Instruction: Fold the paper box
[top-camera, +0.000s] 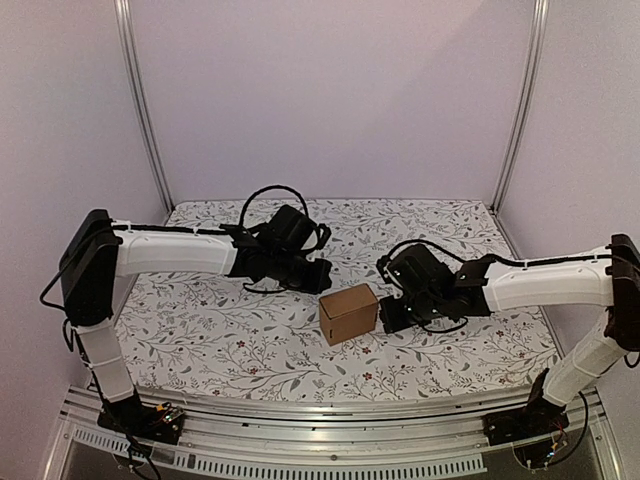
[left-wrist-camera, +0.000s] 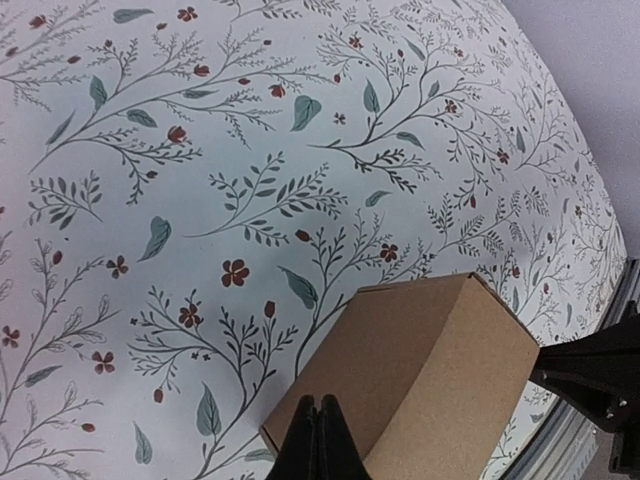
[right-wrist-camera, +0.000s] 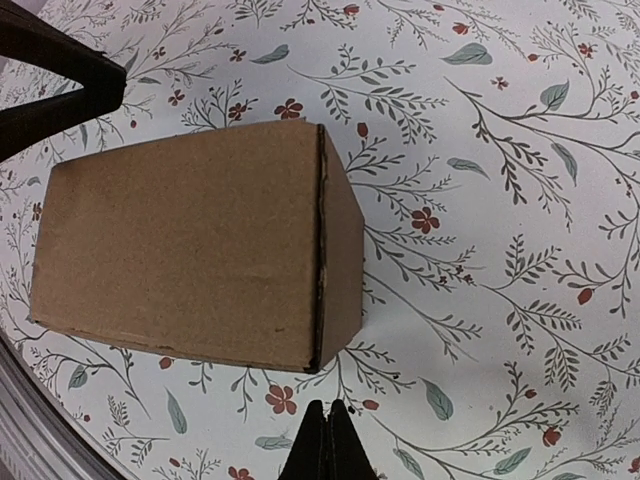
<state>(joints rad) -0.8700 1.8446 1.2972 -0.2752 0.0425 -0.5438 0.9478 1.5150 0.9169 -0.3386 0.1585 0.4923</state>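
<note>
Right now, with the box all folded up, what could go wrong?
The paper box stands loose on the table, with both arms' shut jaws close to it; a careless pull-back could knock or tip it.
A dark gap shows along one folded edge in the right wrist view, so that flap might spring open.

Near corner of the paper box (left-wrist-camera: 420, 380) behind the left tool (left-wrist-camera: 318, 445), past the bottom edge.
</note>
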